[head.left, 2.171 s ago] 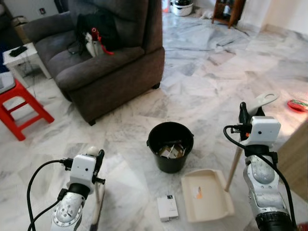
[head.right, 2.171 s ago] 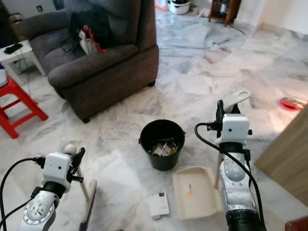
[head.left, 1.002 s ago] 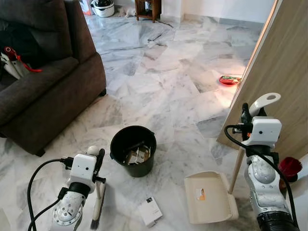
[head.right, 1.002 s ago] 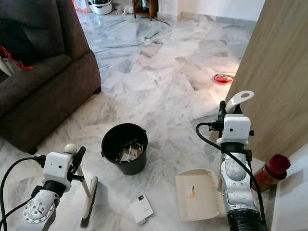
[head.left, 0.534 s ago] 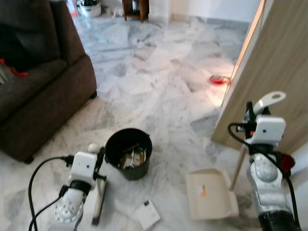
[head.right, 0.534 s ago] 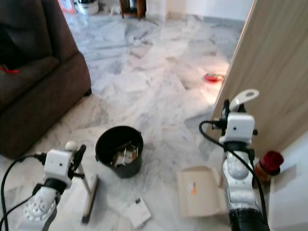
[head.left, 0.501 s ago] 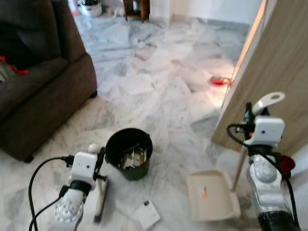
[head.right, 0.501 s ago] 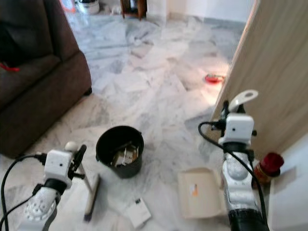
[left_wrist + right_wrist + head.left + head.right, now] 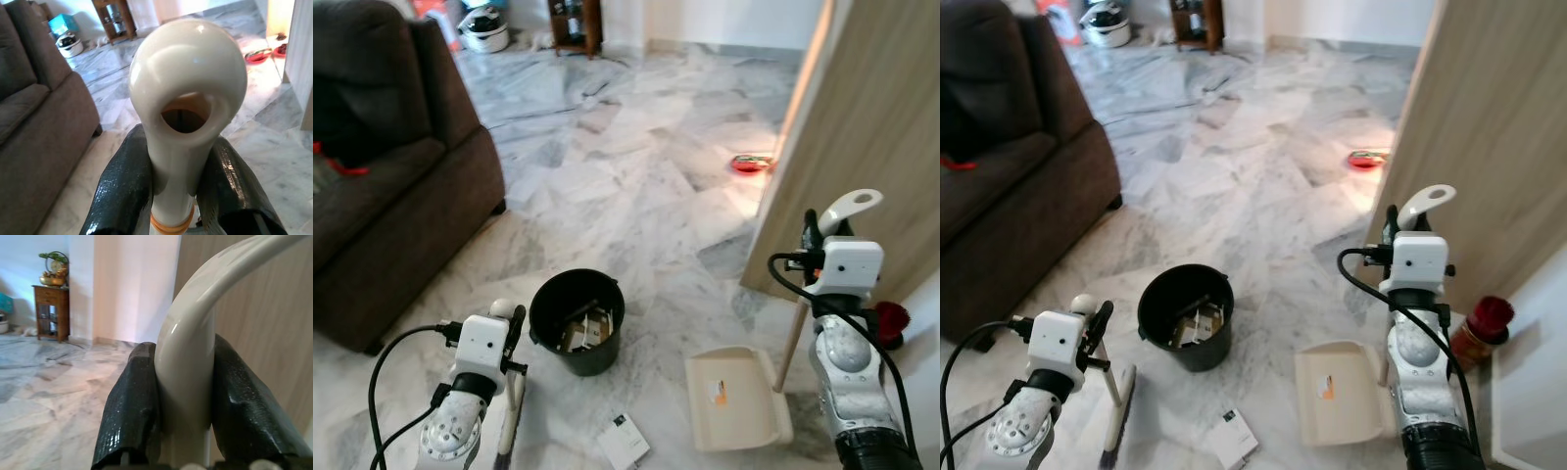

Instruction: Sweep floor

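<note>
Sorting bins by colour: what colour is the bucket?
Black bucket, clearest in the left eye view.

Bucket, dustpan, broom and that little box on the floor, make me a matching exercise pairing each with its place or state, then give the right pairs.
Things:
1. black bucket
2. cream dustpan
3. broom
4. small white box

Places or states:
A. lies flat on the marble between the broom head and the dustpan tray
B. its handle is gripped by the right tool
C. holds scraps of rubbish inside
D. its handle is gripped by the left tool

Pairs: 1-C, 2-B, 3-D, 4-A
</note>
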`<state>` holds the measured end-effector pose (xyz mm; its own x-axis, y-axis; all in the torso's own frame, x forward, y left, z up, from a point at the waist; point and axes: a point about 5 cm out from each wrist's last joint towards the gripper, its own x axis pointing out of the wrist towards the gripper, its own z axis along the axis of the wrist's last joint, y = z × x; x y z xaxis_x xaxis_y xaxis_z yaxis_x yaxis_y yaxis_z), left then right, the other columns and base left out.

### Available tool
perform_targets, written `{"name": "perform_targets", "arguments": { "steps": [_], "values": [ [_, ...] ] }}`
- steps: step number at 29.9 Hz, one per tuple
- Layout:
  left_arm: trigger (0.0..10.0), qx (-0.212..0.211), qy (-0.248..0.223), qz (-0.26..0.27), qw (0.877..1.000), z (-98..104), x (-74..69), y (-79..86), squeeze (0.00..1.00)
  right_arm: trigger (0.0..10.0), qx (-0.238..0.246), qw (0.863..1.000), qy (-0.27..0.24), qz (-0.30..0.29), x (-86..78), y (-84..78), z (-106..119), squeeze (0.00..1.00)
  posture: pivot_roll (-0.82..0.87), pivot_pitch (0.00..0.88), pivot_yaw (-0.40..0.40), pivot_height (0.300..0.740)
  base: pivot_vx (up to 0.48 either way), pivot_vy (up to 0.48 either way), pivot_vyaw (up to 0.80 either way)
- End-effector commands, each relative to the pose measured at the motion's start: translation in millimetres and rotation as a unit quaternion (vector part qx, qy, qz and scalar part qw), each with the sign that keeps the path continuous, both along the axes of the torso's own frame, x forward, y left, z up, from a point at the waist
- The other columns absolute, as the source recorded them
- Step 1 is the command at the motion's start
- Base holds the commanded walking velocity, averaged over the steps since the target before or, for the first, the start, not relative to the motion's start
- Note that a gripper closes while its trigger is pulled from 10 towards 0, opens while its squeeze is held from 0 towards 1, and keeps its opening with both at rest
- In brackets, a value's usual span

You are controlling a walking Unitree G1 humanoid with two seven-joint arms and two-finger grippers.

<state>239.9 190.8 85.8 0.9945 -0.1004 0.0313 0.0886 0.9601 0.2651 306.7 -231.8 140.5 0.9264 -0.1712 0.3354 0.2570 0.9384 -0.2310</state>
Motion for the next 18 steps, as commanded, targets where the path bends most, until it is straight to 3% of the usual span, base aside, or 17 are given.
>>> {"name": "perform_targets", "arguments": {
  "steps": [1,3,16,18],
  "values": [
    [10.0,0.008,-0.012,0.005,1.0,6.2,0.3,4.2,0.0,10.0,-0.005,1.0,-0.011,0.008,2.5,4.2,4.7,0.0,0.06,0.1,0.086,0.74,0.0,0.24,-0.61],
    [10.0,0.008,-0.012,0.005,1.0,6.1,0.3,4.2,0.0,10.0,-0.008,1.0,-0.013,0.008,2.1,4.5,5.1,0.0,0.06,0.1,0.086,0.74,0.0,0.24,-0.61],
    [10.0,0.008,-0.012,0.005,1.0,6.0,-0.1,5.1,0.0,10.0,-0.004,1.0,-0.014,0.003,2.5,3.3,5.7,0.0,0.06,0.094,0.087,0.74,0.0,0.0,0.0],
    [10.0,0.009,-0.012,0.004,1.0,6.0,0.0,5.0,0.0,10.0,-0.006,1.0,-0.01,0.002,3.5,3.4,5.3,0.0,0.06,0.09,0.087,0.74,0.0,0.0,-0.63]
  ]
}}
